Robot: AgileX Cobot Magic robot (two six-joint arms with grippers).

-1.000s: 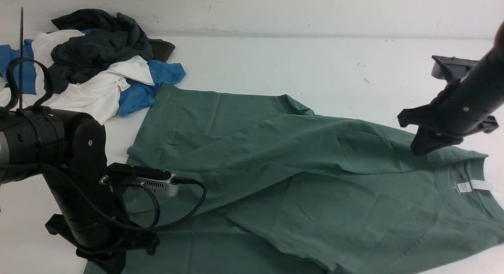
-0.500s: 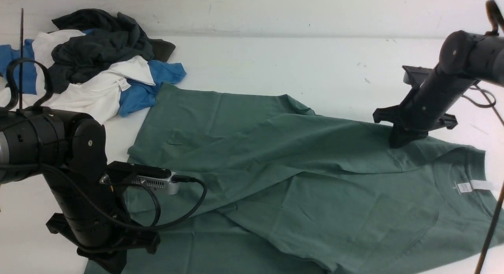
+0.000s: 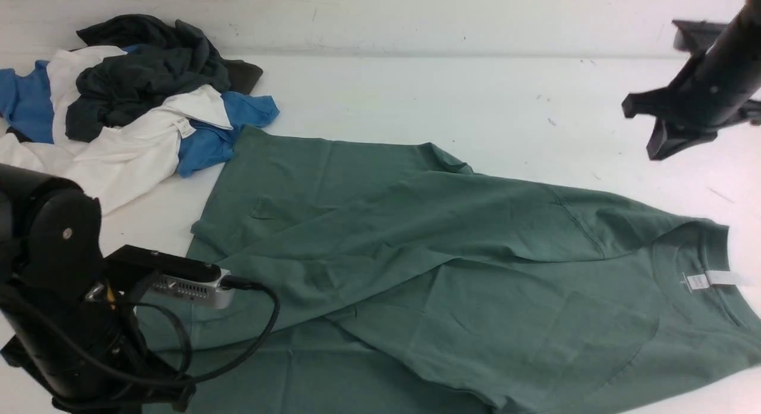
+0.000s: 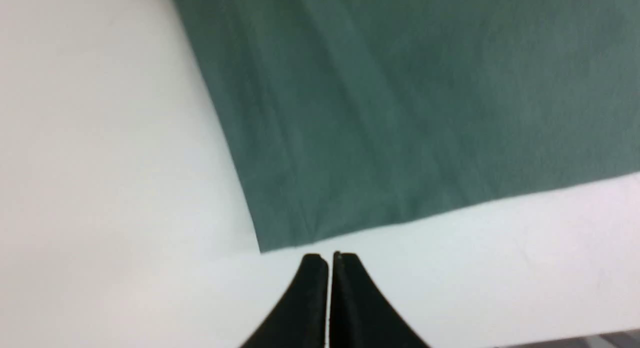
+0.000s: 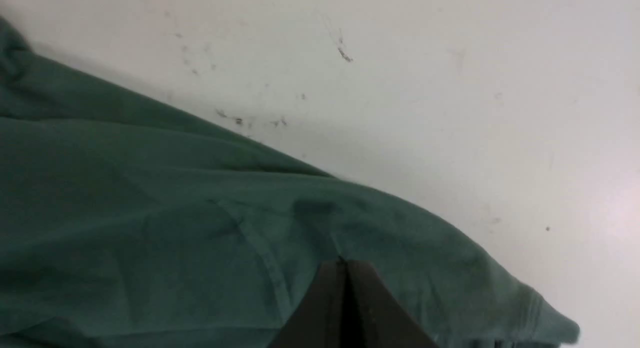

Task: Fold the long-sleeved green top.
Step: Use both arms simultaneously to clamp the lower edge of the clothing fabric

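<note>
- Cloth first: the green long-sleeved top (image 3: 452, 271) lies spread on the white table (image 3: 416, 93), neck label (image 3: 707, 279) toward my right side and hem toward my left. It sits clear of the heap of other clothes (image 3: 137, 99), or nearly so.
- One sleeve (image 3: 386, 223) lies across the body, so I judge the fold to be in its early part, between grasps.
- My left gripper (image 4: 330, 260) has its jaws pressed together on nothing. It sits low, just beside the hem corner (image 4: 265, 238) but not touching it.
- My right gripper (image 5: 345, 262) is likewise closed and empty, raised above the shoulder edge.
- Next, I think, both jaws must part, then come down on one side's hem and shoulder, pinching the cloth layers cleanly before carrying that edge over.
</note>
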